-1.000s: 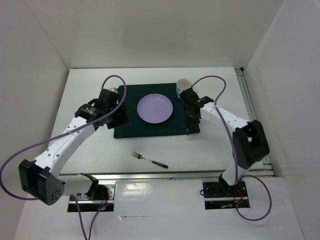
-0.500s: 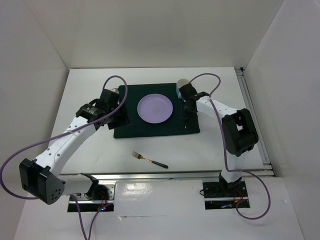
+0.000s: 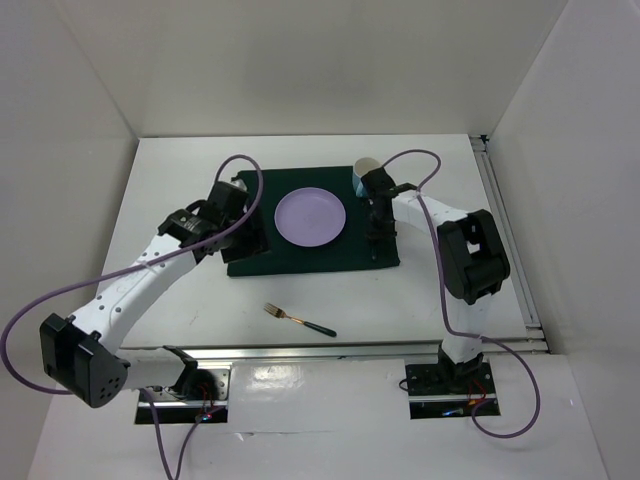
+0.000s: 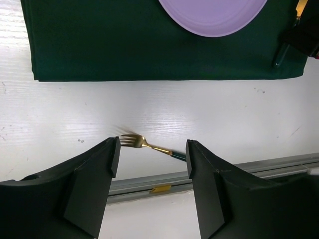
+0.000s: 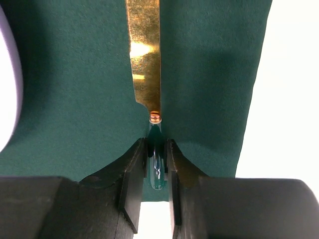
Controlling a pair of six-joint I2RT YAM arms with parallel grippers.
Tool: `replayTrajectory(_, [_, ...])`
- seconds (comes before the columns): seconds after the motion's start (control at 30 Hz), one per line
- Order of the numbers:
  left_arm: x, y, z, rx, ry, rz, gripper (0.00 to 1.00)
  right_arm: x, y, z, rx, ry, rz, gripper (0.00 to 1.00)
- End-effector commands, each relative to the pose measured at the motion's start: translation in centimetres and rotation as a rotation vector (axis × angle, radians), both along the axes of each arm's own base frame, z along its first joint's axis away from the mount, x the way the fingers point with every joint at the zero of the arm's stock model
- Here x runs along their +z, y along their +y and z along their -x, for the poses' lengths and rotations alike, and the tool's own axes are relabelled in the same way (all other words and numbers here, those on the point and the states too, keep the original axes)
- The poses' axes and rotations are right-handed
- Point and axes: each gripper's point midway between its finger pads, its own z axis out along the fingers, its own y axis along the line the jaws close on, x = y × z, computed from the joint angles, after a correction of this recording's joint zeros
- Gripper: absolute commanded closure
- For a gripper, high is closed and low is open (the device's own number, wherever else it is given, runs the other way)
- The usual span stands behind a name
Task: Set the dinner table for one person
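On the white dinner table (image 3: 200, 170) lies a dark green mat (image 3: 300, 258) with a lilac plate (image 3: 311, 217) in its middle. A cup (image 3: 362, 168) stands at the mat's far right corner. My right gripper (image 3: 378, 240) is over the mat's right strip, shut on the green handle of a gold knife (image 5: 145, 59) whose blade points away over the mat; in the right wrist view the gripper (image 5: 156, 152) clasps the handle. A gold fork with a green handle (image 3: 298, 319) lies on the table near the front. My left gripper (image 3: 250, 240) is open and empty above the mat's left edge; the fork (image 4: 142, 143) shows between its fingers.
A metal rail (image 3: 350, 350) runs along the table's near edge. White walls enclose the table at the back and sides. A purple cable (image 3: 240, 165) loops above the left arm, and another (image 3: 415, 160) above the right arm.
My right arm has folded in, its elbow moving left, with the gripper staying over the mat's right strip. My left gripper has shifted a little right toward the mat.
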Motion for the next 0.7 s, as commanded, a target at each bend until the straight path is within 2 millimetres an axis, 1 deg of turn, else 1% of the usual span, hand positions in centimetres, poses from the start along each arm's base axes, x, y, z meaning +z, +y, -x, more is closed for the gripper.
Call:
replayTrajectory(0.0, [0.0, -1.2, 0.4, -0.011, 0.013, 0.033, 0.27, 1.5, 0.9, -2.5, 0.014, -0.087, -0.037, 0.70])
replayTrajectory(0.03, [-0.8, -1.7, 1.2, -0.016, 0.044, 0.043, 0.25, 1.5, 0.9, -2.5, 0.014, -0.087, -0.037, 0.65])
replayTrajectory(0.07, [-0.9, -2.0, 1.9, -0.024, 0.056, 0.060, 0.25, 1.5, 0.9, -2.5, 0.014, -0.087, -0.037, 0.61])
replayTrajectory(0.1, [-1.1, -2.1, 2.3, -0.018, 0.068, 0.071, 0.24, 1.3, 0.8, -2.4, 0.014, -0.087, -0.037, 0.51])
replayTrajectory(0.13, [-1.4, -2.4, 2.9, -0.021, 0.077, 0.076, 0.24, 1.4, 0.8, -2.2, 0.014, -0.087, -0.037, 0.45])
replayTrajectory(0.17, [-1.6, -2.8, 3.3, -0.005, 0.101, 0.096, 0.24, 1.4, 0.8, -2.2, 0.014, -0.087, -0.037, 0.42])
replayTrajectory(0.23, [-2.1, -3.3, 4.2, 0.003, 0.125, 0.109, 0.20, 2.2, 1.1, -2.4, 0.018, -0.110, -0.057, 0.36])
replayTrajectory(0.27, [-2.0, -3.7, 4.4, 0.036, 0.141, 0.134, 0.19, 2.6, 1.1, -2.5, 0.018, -0.119, -0.060, 0.32])
replayTrajectory(0.3, [-2.4, -4.2, 5.3, 0.040, 0.170, 0.136, 0.16, 3.6, 1.3, -2.6, 0.023, -0.138, -0.076, 0.30])
replayTrajectory(0.33, [-3.0, -4.5, 5.7, 0.058, 0.191, 0.133, 0.13, 4.2, 1.3, -2.6, 0.023, -0.151, -0.082, 0.27])
replayTrajectory(0.37, [-3.5, -4.9, 6.1, 0.070, 0.220, 0.130, 0.13, 4.6, 1.2, -2.4, 0.023, -0.159, -0.084, 0.19])
replayTrajectory(0.4, [-4.0, -5.7, 7.0, 0.095, 0.247, 0.137, 0.13, 6.3, 1.2, -2.3, 0.023, -0.190, -0.096, 0.16])
replayTrajectory(0.43, [-4.3, -6.2, 7.2, 0.114, 0.260, 0.135, 0.12, 6.8, 0.9, -2.0, 0.019, -0.205, -0.093, 0.13])
replayTrajectory(0.47, [-5.2, -6.6, 7.7, 0.134, 0.294, 0.126, 0.12, 7.1, 0.6, -1.4, 0.019, -0.202, -0.092, 0.11])
replayTrajectory(0.5, [-5.5, -7.2, 7.8, 0.213, 0.322, 0.148, 0.12, 7.9, 0.6, -1.1, 0.010, -0.218, -0.104, 0.10])
replayTrajectory(0.53, [-6.0, -7.6, 8.8, 0.251, 0.356, 0.137, 0.16, 9.2, 0.5, -0.4, 0.016, -0.238, -0.123, 0.08])
replayTrajectory(0.57, [-6.5, -7.8, 9.2, 0.307, 0.375, 0.129, 0.18, 9.8, 0.4, -0.1, 0.016, -0.247, -0.142, 0.08])
replayTrajectory(0.6, [-7.5, -8.4, 9.3, 0.397, 0.406, 0.131, 0.18, 10.7, 0.5, 0.3, 0.023, -0.256, -0.157, 0.08])
replayTrajectory(0.63, [-8.2, -8.8, 10.0, 0.413, 0.431, 0.111, 0.18, 11.8, 0.4, 1.0, 0.030, -0.275, -0.175, 0.08])
replayTrajectory(0.67, [-8.5, -9.4, 10.1, 0.431, 0.454, 0.113, 0.18, 12.1, 0.0, 1.3, 0.024, -0.281, -0.184, 0.08])
